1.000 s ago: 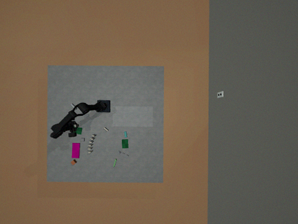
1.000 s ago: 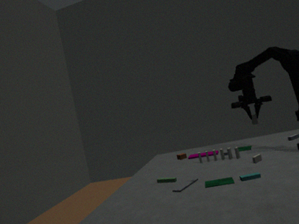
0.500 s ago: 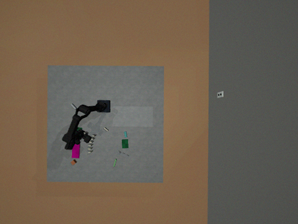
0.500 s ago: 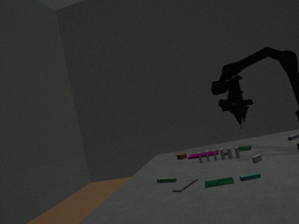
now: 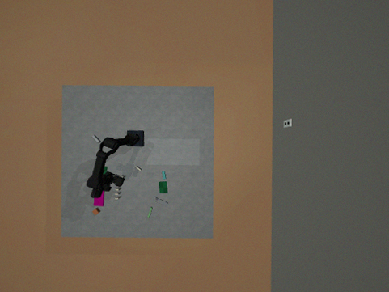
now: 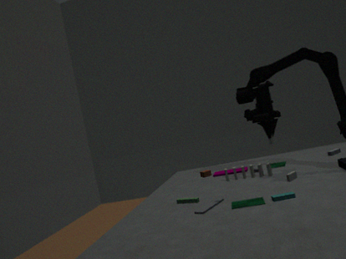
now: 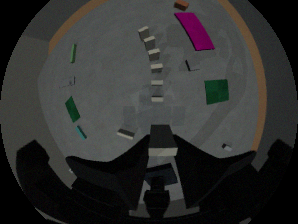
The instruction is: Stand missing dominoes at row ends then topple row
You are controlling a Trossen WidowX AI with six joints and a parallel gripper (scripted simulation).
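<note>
My gripper (image 6: 270,138) (image 7: 161,137) is shut on a pale domino (image 7: 163,151), held upright and high above the table, over the near side of the row's arm-side end. Several pale dominoes stand in a spaced row; the arm-side end one (image 6: 269,169) (image 7: 157,99) and the far end one (image 6: 227,175) (image 7: 144,33) are both upright. In the top view the arm hides part of the row. A loose pale domino (image 5: 139,168) (image 6: 292,176) (image 7: 126,134) lies on the table between the row and the arm's base, away from the row.
A magenta sheet (image 5: 99,200) (image 6: 231,172) (image 7: 195,32), a green sheet (image 7: 217,91) and a small dark piece (image 7: 188,65) lie beside the row. Another green sheet (image 5: 163,187) (image 6: 248,203), a teal block (image 6: 283,196) and a light green bar (image 6: 187,200) lie opposite. A grey block (image 5: 96,138) lies near the base.
</note>
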